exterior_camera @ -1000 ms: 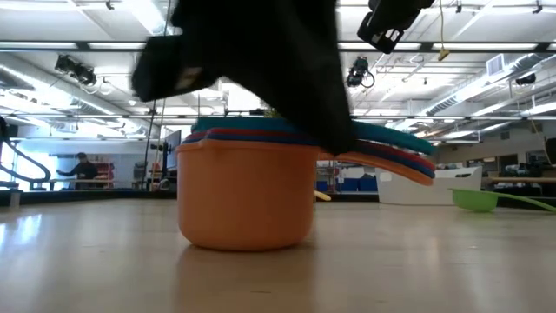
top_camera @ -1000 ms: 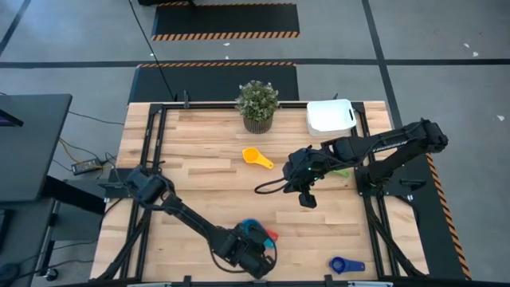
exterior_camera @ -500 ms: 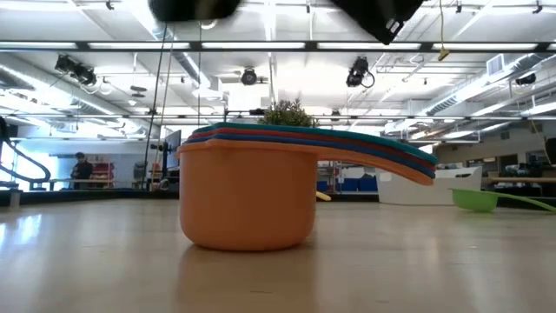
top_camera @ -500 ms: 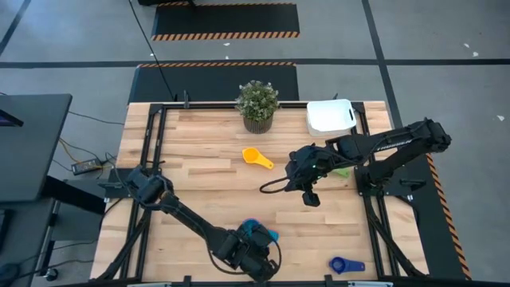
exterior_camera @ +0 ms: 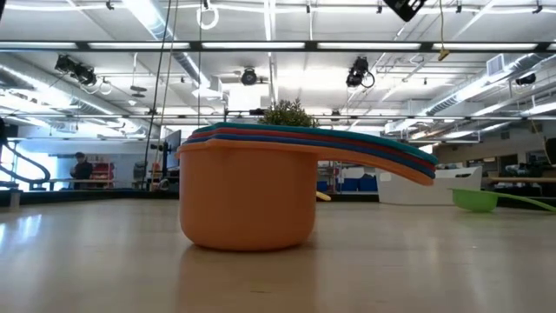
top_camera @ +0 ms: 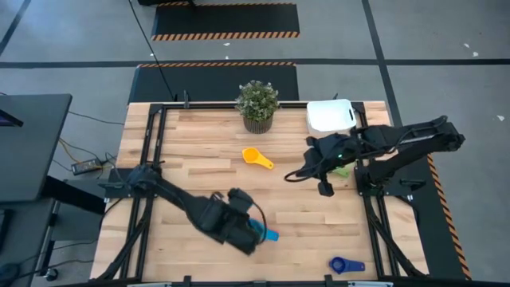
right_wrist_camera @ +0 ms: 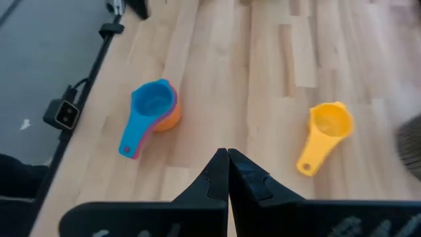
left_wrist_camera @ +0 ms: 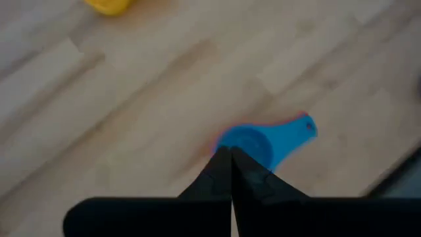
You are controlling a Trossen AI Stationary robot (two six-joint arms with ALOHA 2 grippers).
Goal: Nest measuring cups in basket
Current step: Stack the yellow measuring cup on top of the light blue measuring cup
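The nested stack of round plastic measuring cups (top_camera: 261, 232), orange at the bottom, blue on top, sits well apart from the white rectangular plastic basket (top_camera: 330, 116). Left gripper (left_wrist_camera: 230, 157) hovers above the stack, fingers pressed together, empty. Right gripper (right_wrist_camera: 227, 155), likewise closed, hangs nearer the basket.

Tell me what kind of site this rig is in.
Probably a large lab or workshop hall, not a home: striped hazard mats on grey concrete floor behind the wooden table, and in the low view, high ceilings with strip lights and a person at distant benches.
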